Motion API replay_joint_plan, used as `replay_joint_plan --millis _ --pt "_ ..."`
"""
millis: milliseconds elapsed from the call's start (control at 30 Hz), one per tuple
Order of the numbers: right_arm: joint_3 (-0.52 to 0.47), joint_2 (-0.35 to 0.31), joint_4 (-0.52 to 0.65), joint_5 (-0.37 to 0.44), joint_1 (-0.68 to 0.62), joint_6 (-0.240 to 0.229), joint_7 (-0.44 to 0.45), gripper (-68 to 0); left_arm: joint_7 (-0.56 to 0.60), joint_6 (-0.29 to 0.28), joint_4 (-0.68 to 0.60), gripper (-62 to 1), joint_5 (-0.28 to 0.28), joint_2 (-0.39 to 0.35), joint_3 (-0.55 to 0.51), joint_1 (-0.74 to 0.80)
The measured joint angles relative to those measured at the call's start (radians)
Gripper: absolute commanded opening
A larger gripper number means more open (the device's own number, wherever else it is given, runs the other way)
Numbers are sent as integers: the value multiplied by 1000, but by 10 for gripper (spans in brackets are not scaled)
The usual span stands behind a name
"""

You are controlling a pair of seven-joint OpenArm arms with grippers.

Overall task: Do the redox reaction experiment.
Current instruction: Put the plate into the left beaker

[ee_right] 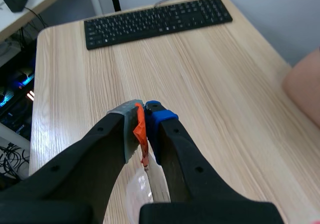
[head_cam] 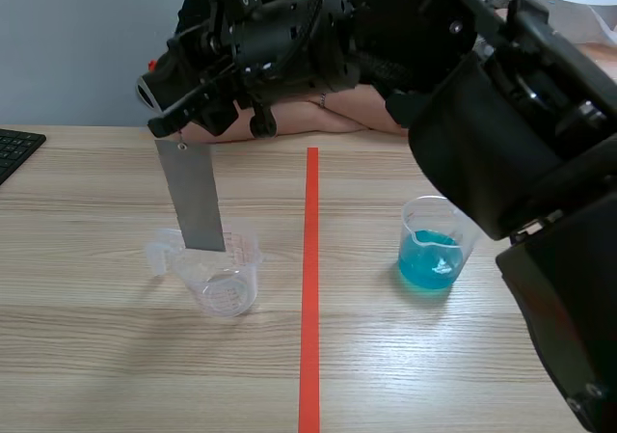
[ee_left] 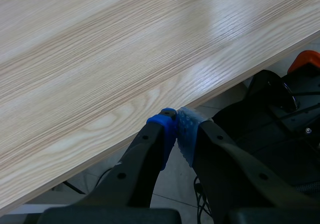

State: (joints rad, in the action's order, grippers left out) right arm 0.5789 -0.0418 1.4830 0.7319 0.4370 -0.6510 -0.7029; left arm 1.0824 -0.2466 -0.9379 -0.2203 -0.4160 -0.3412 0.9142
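Observation:
A grey metal strip (head_cam: 196,197) hangs upright from my right gripper (head_cam: 179,124), which is shut on its top end. The strip's lower end reaches the mouth of an empty clear beaker (head_cam: 225,277) left of the red tape line. A second beaker (head_cam: 431,250) holding blue liquid stands right of the line. In the right wrist view my right gripper (ee_right: 144,130) pinches the strip (ee_right: 140,130) edge-on, orange at its top, with the clear beaker (ee_right: 137,196) below. My left gripper (ee_left: 180,131) is shut on nothing, above the table's edge (ee_left: 150,134).
A person's folded arms (head_cam: 323,115) rest at the table's far edge behind my right arm. A black keyboard (ee_right: 155,18) lies at the far left corner (head_cam: 14,151). Black equipment and cables (ee_left: 280,129) sit on the floor beyond the table's edge.

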Motion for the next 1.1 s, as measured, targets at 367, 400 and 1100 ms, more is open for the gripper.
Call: replay_joint_plan --millis 367,400,1100 --pt "7 0 -208 -148 0 -8 211 -660 0 0 0 -568 0 0 0 0" --pt "7 0 -220 -165 0 -8 230 -660 0 0 0 -568 0 0 0 0" --pt "58 0 -254 -219 0 -82 268 -374 0 0 0 -568 0 0 0 0"
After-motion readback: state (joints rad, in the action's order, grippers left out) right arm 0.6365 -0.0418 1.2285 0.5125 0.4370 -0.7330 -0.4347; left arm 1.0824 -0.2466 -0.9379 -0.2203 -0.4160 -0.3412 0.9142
